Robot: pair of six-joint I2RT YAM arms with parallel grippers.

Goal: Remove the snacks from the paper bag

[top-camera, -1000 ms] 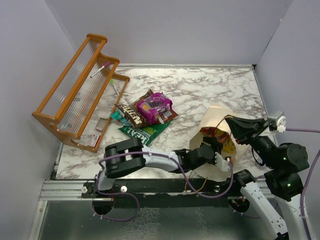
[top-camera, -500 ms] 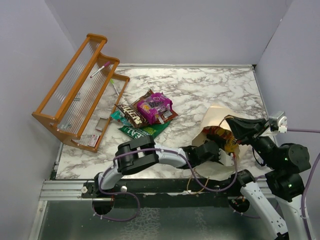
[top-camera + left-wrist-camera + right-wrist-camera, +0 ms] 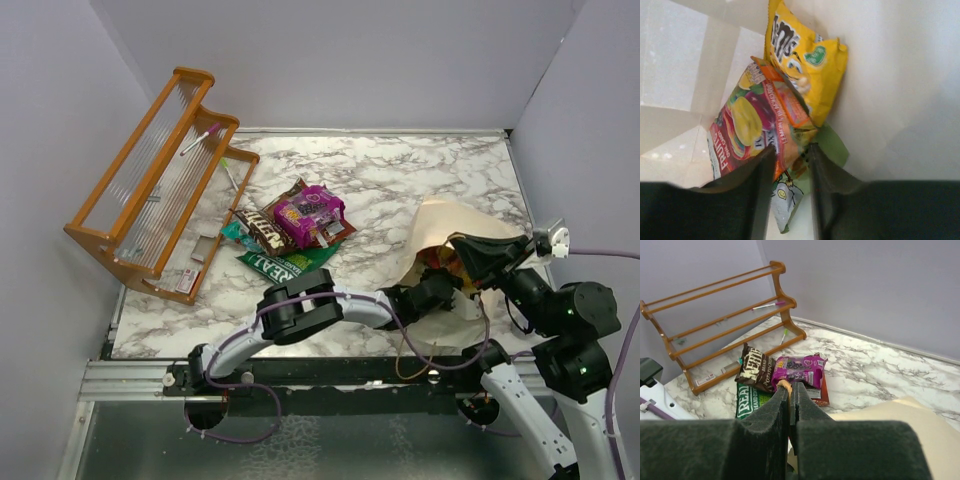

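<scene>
Cream paper bag (image 3: 890, 75) walls surround the partly open left gripper (image 3: 791, 150), gripping nothing yet; it should close squarely on the red-orange packet (image 3: 750, 120) between its fingers before lifting.

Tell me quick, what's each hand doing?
Left hand: inside the bag, straddling the red packet; grip cannot be told.
Right hand: closed on the handle.

The yellow packet (image 3: 810, 65) read "m&m's", the red packet (image 3: 740, 131) "FRUITS", the green bag (image 3: 281, 264) "REAL".
</scene>
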